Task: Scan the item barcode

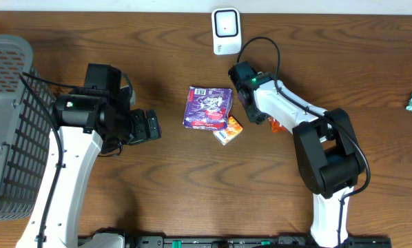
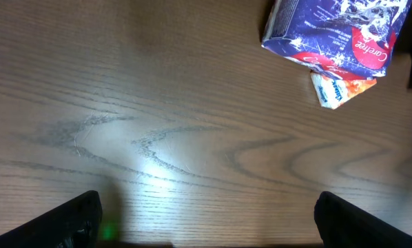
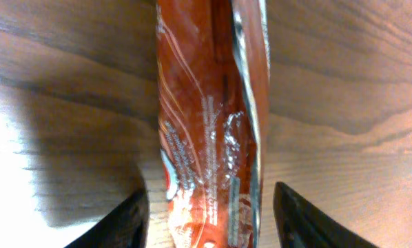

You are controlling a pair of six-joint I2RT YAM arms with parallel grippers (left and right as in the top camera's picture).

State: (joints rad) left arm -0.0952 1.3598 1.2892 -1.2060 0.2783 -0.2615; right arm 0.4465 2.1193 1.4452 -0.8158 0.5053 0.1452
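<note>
Wooden table [image 1: 158, 200]: right gripper [image 3: 209, 207] is straddling a glossy orange foil packet [image 3: 206, 138].
Jaws are standing apart, packet lying lengthwise between them; left gripper [image 2: 216, 224] is gaping, empty.

The purple packet [image 2: 330, 31] bears the brand name "Carefree".

Overhead downward; wrists low, seemingly close

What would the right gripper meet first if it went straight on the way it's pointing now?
The right gripper would most likely meet the orange-red foil packet first: it lies right between its jaws, on the wooden table.
</note>
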